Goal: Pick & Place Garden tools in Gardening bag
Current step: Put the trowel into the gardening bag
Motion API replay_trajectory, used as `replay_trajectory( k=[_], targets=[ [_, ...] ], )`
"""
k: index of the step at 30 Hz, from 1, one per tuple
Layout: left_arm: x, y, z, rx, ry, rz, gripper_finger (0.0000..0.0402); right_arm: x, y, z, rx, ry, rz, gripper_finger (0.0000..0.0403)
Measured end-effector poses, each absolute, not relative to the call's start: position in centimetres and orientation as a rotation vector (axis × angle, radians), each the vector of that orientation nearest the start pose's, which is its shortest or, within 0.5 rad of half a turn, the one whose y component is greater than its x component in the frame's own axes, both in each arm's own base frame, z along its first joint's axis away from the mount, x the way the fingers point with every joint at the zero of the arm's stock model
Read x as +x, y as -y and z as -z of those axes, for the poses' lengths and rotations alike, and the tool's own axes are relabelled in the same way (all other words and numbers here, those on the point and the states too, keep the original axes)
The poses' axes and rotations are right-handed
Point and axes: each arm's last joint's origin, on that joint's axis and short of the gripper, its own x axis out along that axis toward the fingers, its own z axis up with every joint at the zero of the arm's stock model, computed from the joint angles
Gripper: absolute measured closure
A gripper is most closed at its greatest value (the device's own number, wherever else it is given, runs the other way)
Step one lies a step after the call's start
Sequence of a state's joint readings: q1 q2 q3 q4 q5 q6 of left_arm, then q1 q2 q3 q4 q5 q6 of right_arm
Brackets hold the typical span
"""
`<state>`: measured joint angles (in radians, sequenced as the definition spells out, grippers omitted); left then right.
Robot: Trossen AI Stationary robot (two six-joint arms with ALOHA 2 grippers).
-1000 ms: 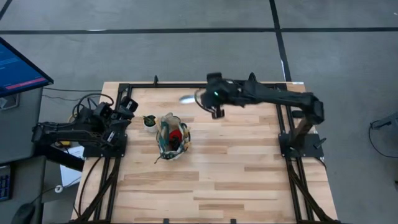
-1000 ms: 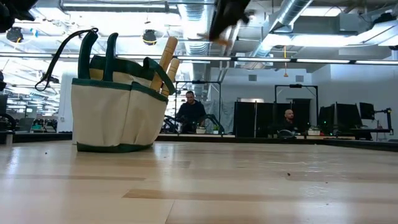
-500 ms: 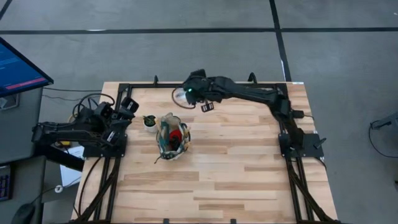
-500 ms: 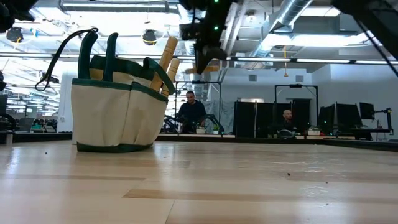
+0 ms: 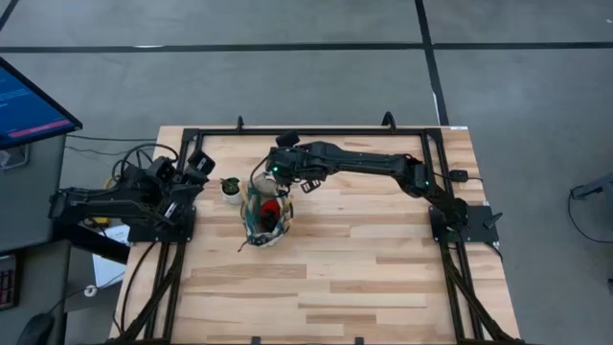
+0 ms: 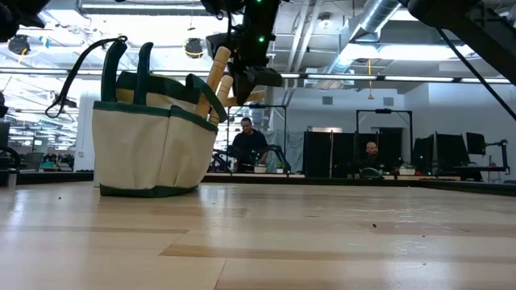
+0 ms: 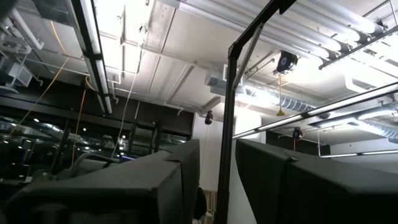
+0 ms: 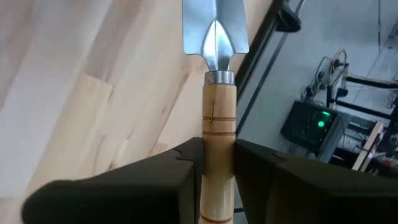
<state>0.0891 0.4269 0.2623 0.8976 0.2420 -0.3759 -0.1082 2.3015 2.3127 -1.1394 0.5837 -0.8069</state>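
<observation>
My right gripper [image 5: 284,175] is shut on a trowel with a wooden handle and a silver blade [image 8: 214,25]. It hangs in the air beside the far right side of the beige, green-trimmed bag [image 5: 265,213]. In the low view it [image 6: 246,76] is level with the bag's top. The bag [image 6: 149,137] stands on its base and holds two wooden-handled tools [image 6: 219,63] and a red tool [image 5: 272,206]. My left gripper [image 5: 199,161] waits at the table's left edge, its fingers a little apart [image 7: 217,180] and empty. My right gripper pinches the trowel's wooden handle [image 8: 217,124] between its two fingers, on the half near the blade. The handle runs along the fingers and the blade sticks out ahead of them. The trowel is lifted clear of the table; its handle end [image 6: 255,97] pokes out behind the gripper.
A small white pot with a dark top [image 5: 231,187] stands just left of the bag. A black frame rail [image 5: 316,131] runs round the table's far edge and sides. A monitor [image 5: 29,96] stands off the table's left. People [image 6: 246,145] are in the room behind.
My right gripper has carried the trowel from over the table's far middle toward the left and near edges, down to the bag's far right side. It has stayed shut on the handle. The bag and pot have not moved.
</observation>
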Motion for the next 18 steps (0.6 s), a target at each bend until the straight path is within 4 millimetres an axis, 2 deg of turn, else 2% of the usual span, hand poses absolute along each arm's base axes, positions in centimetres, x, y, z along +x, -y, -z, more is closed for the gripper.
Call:
replay_trajectory(
  k=[7, 18],
  targets=[
    [10.3, -0.2, -29.6, -0.245, 0.684, 0.281, 0.0309, 48.5, 6.4, -26.0, -0.976, -1.344, 0.111, 0.0348],
    [11.1, -0.3, -29.1, -0.259, 0.620, 0.269, 0.0309, 48.0, 6.5, -26.1, -1.010, -1.396, 0.090, 0.0348]
  ],
)
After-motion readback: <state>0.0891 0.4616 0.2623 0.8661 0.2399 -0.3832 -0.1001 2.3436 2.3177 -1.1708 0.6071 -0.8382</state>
